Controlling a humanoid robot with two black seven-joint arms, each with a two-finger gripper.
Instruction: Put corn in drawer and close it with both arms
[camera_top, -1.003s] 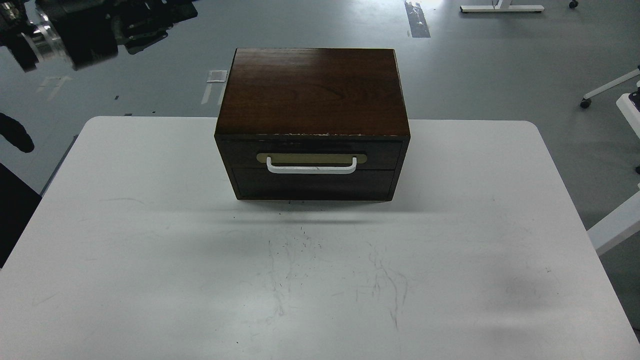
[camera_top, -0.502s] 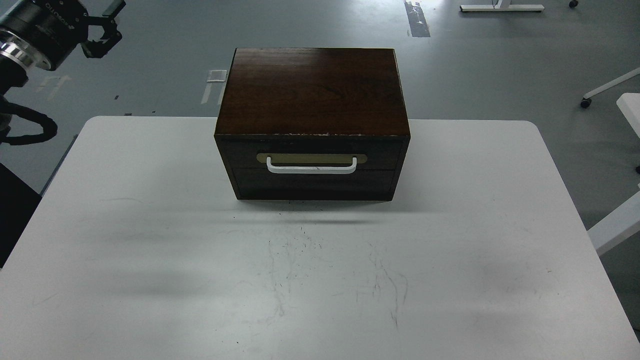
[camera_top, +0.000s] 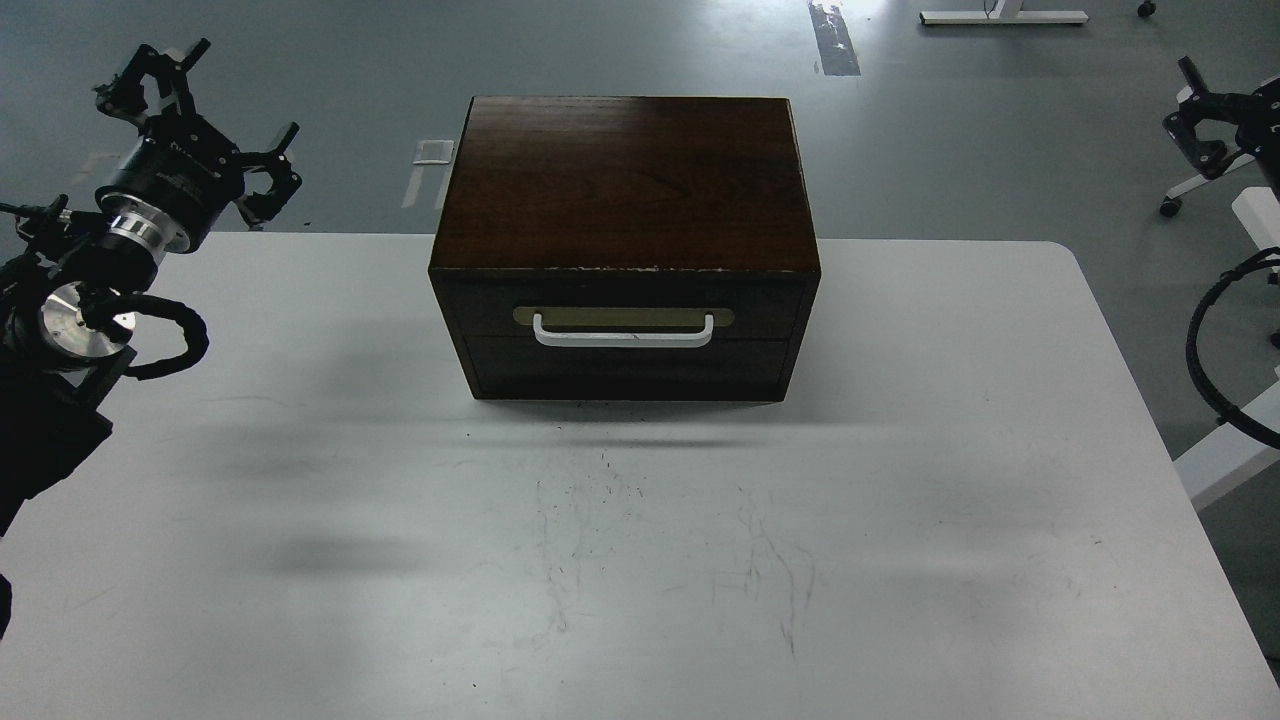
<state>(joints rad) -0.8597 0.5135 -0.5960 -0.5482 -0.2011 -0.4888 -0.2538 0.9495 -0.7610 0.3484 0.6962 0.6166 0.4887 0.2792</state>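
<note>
The dark brown wooden box (camera_top: 625, 170) stands at the back middle of the white table (camera_top: 300, 450). Its drawer (camera_top: 620, 300) is pushed in flush, with the white bar handle (camera_top: 623, 335) on a brass plate facing me. The corn is out of view. My left gripper (camera_top: 235, 100) is open and empty, held above the table's far left corner, well left of the box. My right gripper (camera_top: 1200, 115) shows only partly at the right edge, above the floor beyond the table, and its fingers cannot be told apart.
Black cables loop from both arms, on the left (camera_top: 170, 345) and on the right (camera_top: 1215, 350). White furniture legs and a caster (camera_top: 1170, 207) stand on the grey floor to the right. The tabletop bears scuff marks (camera_top: 760, 560).
My left arm has swung down and right into view, its gripper now over the table's far left corner. My right gripper and its cable have come into view at the right edge. The box has not moved.
</note>
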